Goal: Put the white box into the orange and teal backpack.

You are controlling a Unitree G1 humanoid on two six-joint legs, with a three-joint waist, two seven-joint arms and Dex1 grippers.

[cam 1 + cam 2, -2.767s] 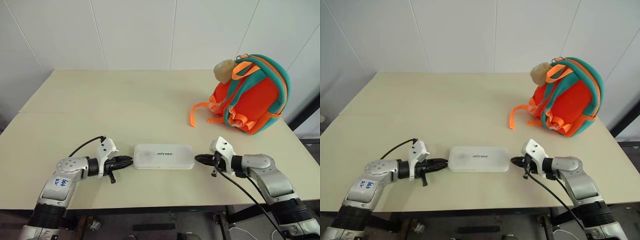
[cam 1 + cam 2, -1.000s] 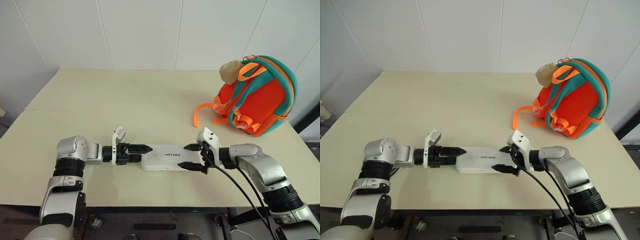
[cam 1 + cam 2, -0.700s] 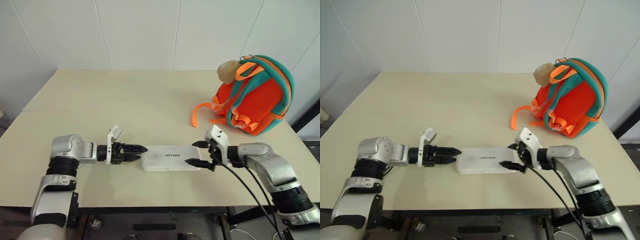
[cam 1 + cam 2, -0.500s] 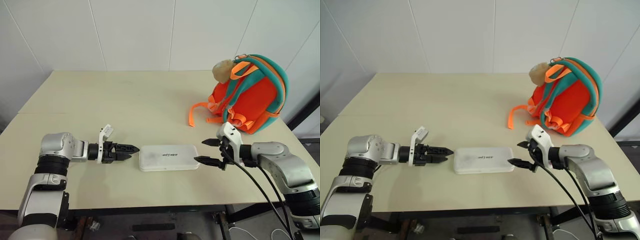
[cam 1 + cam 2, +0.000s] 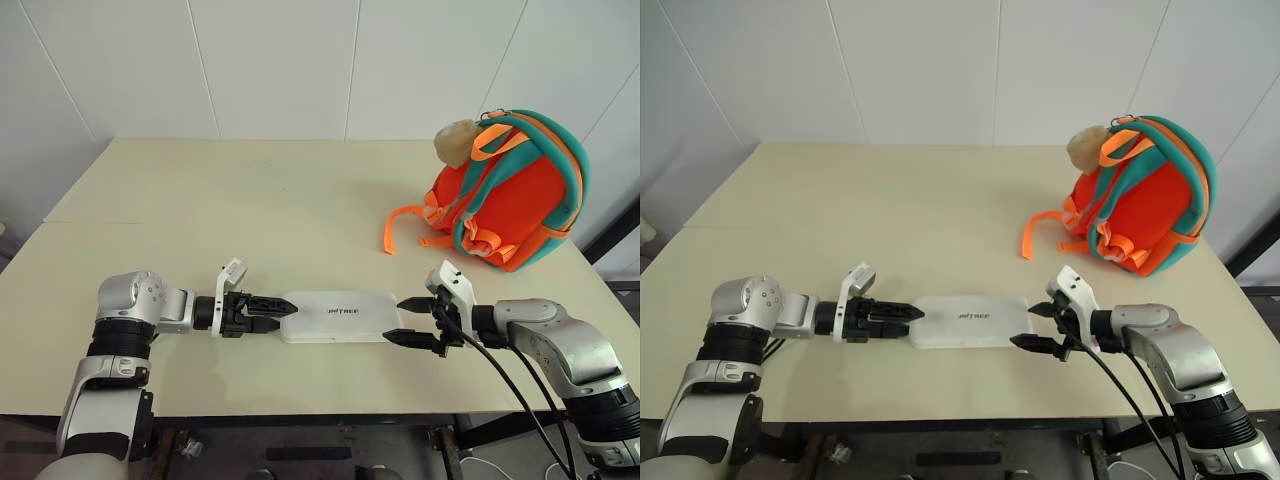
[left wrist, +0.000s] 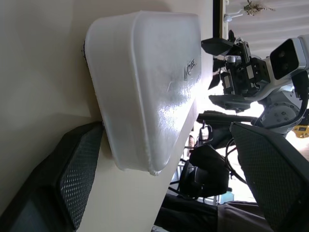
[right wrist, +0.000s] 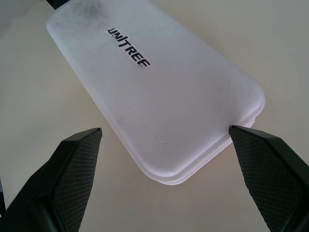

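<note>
While the table [image 5: 250,190] spreads pale beige under everything, the backpack [image 5: 510,190] stands upright at its far right corner: bright orange body, teal trim and shoulder straps, orange webbing trailing onto the tabletop, a beige fuzzy charm [image 5: 457,143] at its top. Box [image 5: 340,316] lies flat near the front edge, well apart from the backpack: long, thin, white, rounded corners, slightly glossy lid. Dark lettering on the lid reads "UNITREE"; fainter embossed text beside it, not legible. Left gripper [image 5: 268,312] at the box's left end, jaws spread, fingertips just at that end. Right gripper [image 5: 408,321] at the right end, jaws spread wide, straddling that end.
</note>
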